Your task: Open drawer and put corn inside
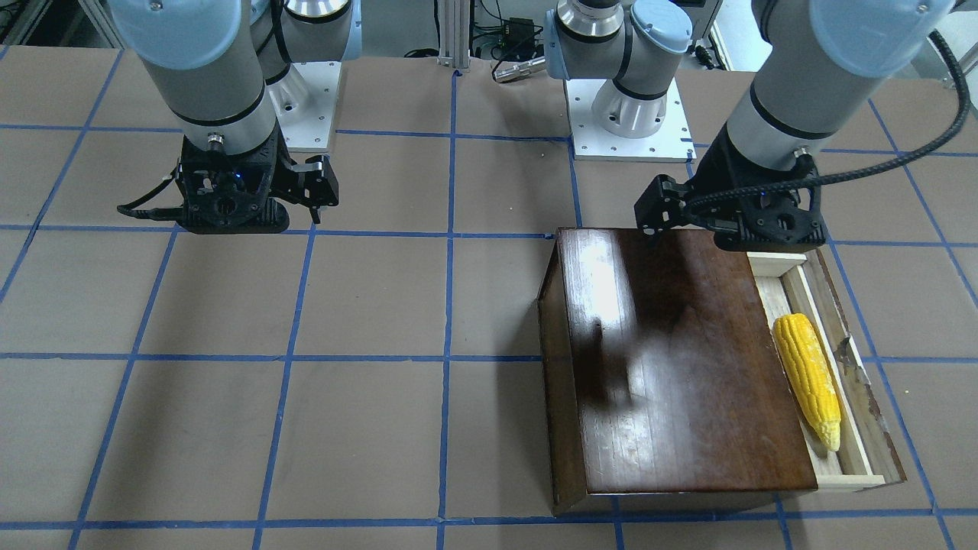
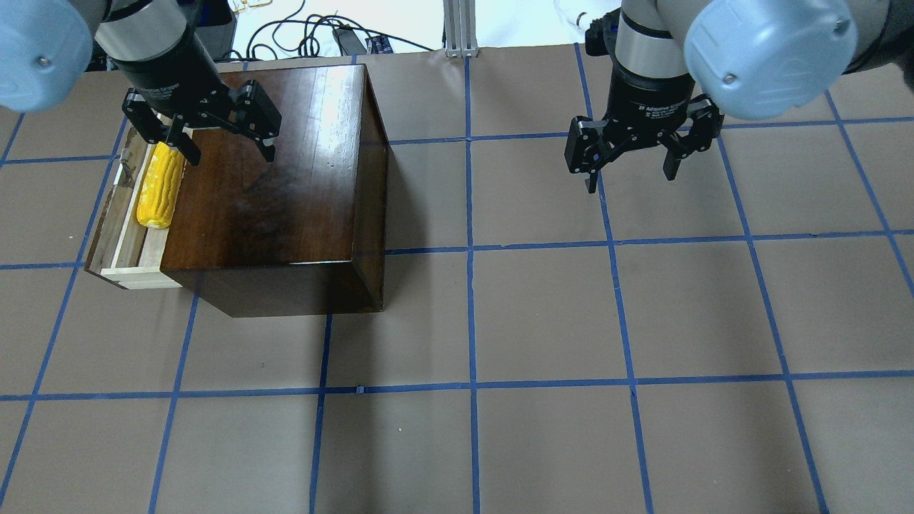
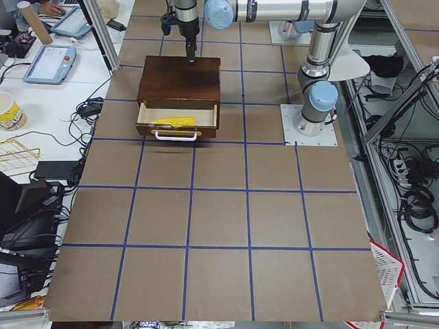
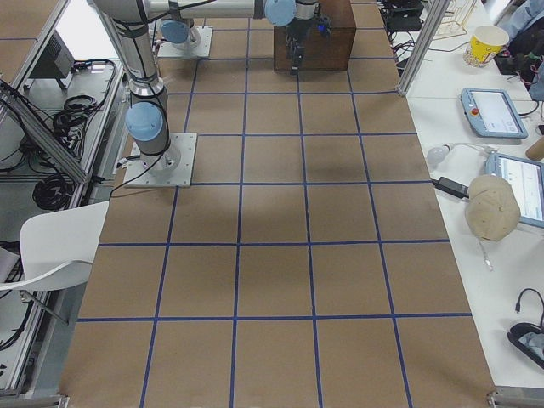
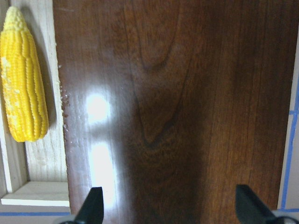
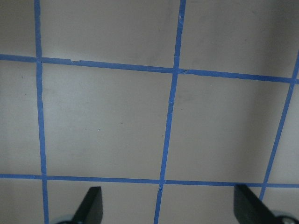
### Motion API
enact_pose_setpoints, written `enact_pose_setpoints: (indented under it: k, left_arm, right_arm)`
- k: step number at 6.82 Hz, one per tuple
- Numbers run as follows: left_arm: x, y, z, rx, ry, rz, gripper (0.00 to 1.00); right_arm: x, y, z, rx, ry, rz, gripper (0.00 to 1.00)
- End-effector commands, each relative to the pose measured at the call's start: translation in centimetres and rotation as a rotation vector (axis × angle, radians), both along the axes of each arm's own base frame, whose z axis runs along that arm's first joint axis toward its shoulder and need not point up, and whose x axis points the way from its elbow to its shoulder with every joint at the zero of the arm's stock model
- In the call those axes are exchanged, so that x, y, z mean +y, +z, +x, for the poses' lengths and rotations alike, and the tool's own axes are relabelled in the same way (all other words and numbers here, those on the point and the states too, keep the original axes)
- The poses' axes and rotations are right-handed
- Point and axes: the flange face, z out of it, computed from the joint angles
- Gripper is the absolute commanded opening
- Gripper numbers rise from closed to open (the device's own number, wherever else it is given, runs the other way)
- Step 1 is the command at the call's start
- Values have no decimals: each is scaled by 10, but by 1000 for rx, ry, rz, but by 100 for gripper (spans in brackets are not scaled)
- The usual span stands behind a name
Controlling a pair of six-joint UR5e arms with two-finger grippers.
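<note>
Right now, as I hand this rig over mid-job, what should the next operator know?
Left gripper: open, empty, above the top of the box, beside the drawer.
Right gripper: open, empty, over the table, well away from the box.
Drawer: pulled out of the box. The corn lies inside it, lengthwise, touched by neither gripper.
Done: drawer opened, corn placed and released.
Left: nothing by the task's wording; probably just lift the arms away.

Bright even overhead light, glare on glossy box top.
</note>
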Motion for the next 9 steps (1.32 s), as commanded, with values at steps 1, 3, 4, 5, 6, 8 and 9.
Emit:
enact_pose_setpoints:
  k: [1, 3, 4, 5, 6, 8, 9]
  left_arm:
    - [14, -11, -25, -9, -35, 2, 100]
    - [26, -12, -26, -10, -37, 10, 100]
    - [30, -10, -25, -10, -37, 4, 100]
    - [31, -10, -22, -10, -32, 7, 100]
    - [31, -12, -22, -10, -31, 7, 100]
    - [32, -11, -22, -10, -31, 5, 100]
    - [31, -11, -21, -10, -31, 4, 100]
  right_arm:
    - [0, 0, 0, 0, 0, 0, 100]
    - [0, 0, 0, 0, 0, 0, 100]
    - [0, 0, 0, 0, 0, 0, 100]
    - [0, 0, 0, 0, 0, 0, 100]
    - [0, 0, 0, 0, 0, 0, 100]
    - [0, 0, 0, 0, 0, 0, 100]
    - [0, 0, 0, 0, 0, 0, 100]
